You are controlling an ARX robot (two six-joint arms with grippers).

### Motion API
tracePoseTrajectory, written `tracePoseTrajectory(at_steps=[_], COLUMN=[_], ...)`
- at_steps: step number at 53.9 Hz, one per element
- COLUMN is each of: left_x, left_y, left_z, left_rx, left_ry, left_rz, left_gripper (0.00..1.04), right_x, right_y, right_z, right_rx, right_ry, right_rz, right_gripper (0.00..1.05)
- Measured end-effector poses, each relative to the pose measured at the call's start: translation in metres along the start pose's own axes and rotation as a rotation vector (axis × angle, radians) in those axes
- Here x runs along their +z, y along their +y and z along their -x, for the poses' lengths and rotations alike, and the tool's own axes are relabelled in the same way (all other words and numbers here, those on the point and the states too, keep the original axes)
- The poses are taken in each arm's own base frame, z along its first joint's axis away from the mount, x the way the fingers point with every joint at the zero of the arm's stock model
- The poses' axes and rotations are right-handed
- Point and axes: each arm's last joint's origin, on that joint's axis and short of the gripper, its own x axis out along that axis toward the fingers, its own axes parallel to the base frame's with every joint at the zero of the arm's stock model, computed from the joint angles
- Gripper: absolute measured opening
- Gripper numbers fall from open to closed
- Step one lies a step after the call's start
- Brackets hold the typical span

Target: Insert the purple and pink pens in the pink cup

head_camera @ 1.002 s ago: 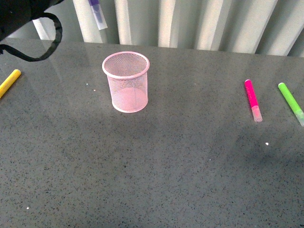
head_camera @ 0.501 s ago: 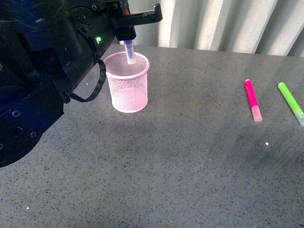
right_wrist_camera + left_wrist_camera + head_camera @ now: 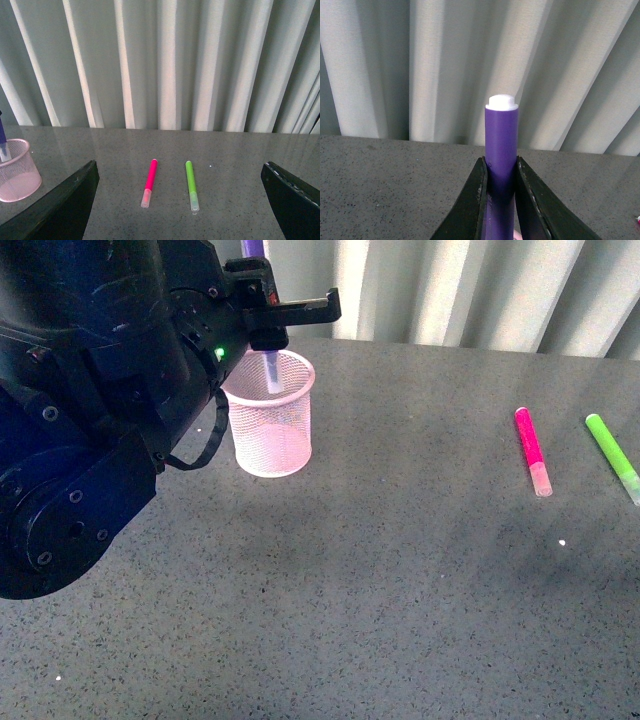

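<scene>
The pink cup stands upright on the grey table, left of centre; the right wrist view shows this pink cup too. My left gripper hangs just above its rim, shut on the purple pen. The pen is held upright, and its pale cap end dips inside the cup. In the left wrist view the purple pen is pinched between the jaws of the left gripper. The pink pen lies flat at the right. My right gripper is open, well back from the pink pen.
A bright green marker lies just right of the pink pen, roughly parallel to it. The left arm's dark bulk fills the left side of the front view. A pleated pale curtain hangs behind the table's far edge.
My left arm has swung into the front view with the purple pen. It has brought the pen down from high at the back until the cap end dips into the cup.
</scene>
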Motion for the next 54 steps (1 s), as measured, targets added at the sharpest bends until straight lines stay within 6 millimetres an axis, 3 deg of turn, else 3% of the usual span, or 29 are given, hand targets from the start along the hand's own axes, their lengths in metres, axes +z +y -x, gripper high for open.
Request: tracePoseTrajectory(at_steps=[10, 21, 35, 48, 54], left_x=[-0.006, -0.003, 0.045, 0.070, 0.080], left_y=[0.003, 0.011, 0.038, 0.055, 0.054], left_z=[-0.005, -0.006, 0.012, 0.055, 0.059], left_rx=[0.017, 0.043, 0.091, 0.166, 0.166], left_ry=[0.027, 0.065, 0.117, 0.182, 0.154], left_rz=[-0.005, 0.007, 0.041, 0.020, 0.020], left_gripper=[0.14, 0.47, 1.00, 0.98, 0.98], right_x=[0.000, 0.000, 0.000, 0.000, 0.000], right_y=[0.000, 0.000, 0.000, 0.000, 0.000], right_z=[0.000, 0.000, 0.000, 0.000, 0.000], right_rx=[0.000, 0.000, 0.000, 0.000, 0.000], right_ry=[0.000, 0.000, 0.000, 0.000, 0.000], right_rz=[0.000, 0.000, 0.000, 0.000, 0.000], right_gripper=[0.98, 0.98, 0.98, 0.98, 0.98])
